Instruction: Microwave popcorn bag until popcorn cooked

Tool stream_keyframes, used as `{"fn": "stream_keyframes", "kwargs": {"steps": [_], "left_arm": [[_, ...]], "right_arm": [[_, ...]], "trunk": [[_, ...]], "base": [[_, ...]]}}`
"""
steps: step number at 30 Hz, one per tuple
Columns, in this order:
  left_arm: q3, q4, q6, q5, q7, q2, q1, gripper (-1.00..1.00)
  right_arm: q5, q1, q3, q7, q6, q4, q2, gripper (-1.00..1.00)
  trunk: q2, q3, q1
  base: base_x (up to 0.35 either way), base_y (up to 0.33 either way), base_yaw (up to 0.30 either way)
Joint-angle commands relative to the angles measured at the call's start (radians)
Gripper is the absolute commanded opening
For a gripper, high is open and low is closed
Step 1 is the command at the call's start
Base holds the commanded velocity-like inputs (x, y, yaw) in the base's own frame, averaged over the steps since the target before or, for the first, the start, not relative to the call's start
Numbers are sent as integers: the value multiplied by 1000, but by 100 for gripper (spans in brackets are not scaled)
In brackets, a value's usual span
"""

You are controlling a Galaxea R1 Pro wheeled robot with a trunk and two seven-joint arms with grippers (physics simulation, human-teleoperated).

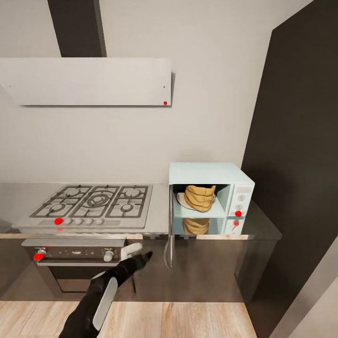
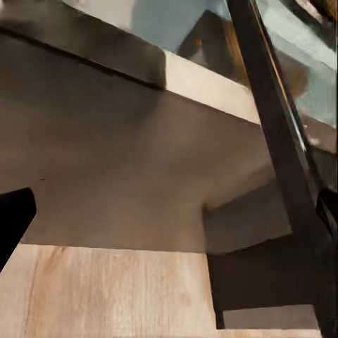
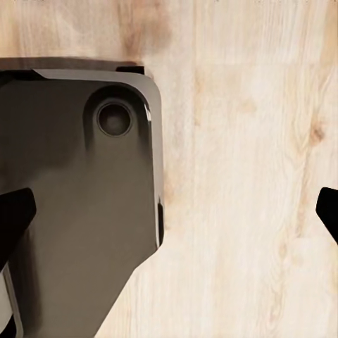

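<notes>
The microwave [image 1: 210,197] stands on the worktop [image 1: 263,225] near its right end, just right of the hob [image 1: 96,202], with its back toward the wall. Its door [image 1: 170,225] is swung wide open toward the robot, seen edge-on and hanging past the worktop's front edge. Inside the cavity the bag [image 1: 200,197] sits upright on a white plate [image 1: 183,201], its rolled rim at the top; a reflection of it shows in the glossy surface below. The popcorn itself cannot be made out. The panel [image 1: 240,199] with two knobs is on the microwave's right side, a red dot by the lower one. Above the hob hangs the flat hood [image 1: 89,82], and under the hob is the oven [image 1: 80,260] with its knobs. A dark tall cabinet [image 1: 295,155] fills the right side. The left arm reaches up from the lower edge of the head view, its gripper [image 1: 141,255] in front of the oven, just left of the door's edge and below the worktop's front edge; its fingers appear spread, holding nothing. In the left wrist view the dark door edge [image 2: 278,141] runs diagonally close by, with fingertips [image 2: 14,218] at both sides of the frame. In the right wrist view the right gripper [image 3: 169,218] is spread wide and empty, pointing down at the wooden floor [image 3: 239,176] beside the robot's dark base [image 3: 77,197].
</notes>
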Motion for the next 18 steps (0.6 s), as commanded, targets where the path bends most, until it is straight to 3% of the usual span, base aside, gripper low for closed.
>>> {"fn": "stream_keyframes", "kwargs": {"steps": [1,3,6,10,18], "left_arm": [[1,-2,-1,4,-61,-4,-10,100],[1,-26,-1,1,-129,-3,-21,100],[4,-52,9,-7,-150,10,-24,100],[6,-62,6,-5,-156,28,-25,100],[-2,-55,-36,0,-156,17,-25,100]], "right_arm": [[8,-1,-8,-1,-7,3,-1,100],[9,-1,-8,-1,-9,3,-1,100],[10,-1,-6,-1,-9,3,1,100],[10,-1,-7,-1,-14,3,-1,100],[11,-1,-8,0,-13,3,2,100]], "trunk": [[-2,-2,1],[-2,-2,1],[-2,-2,1],[-2,-2,1],[-2,2,1]], "base": [[0,0,0],[0,0,0],[0,0,0],[0,0,0],[0,0,-86]]}}
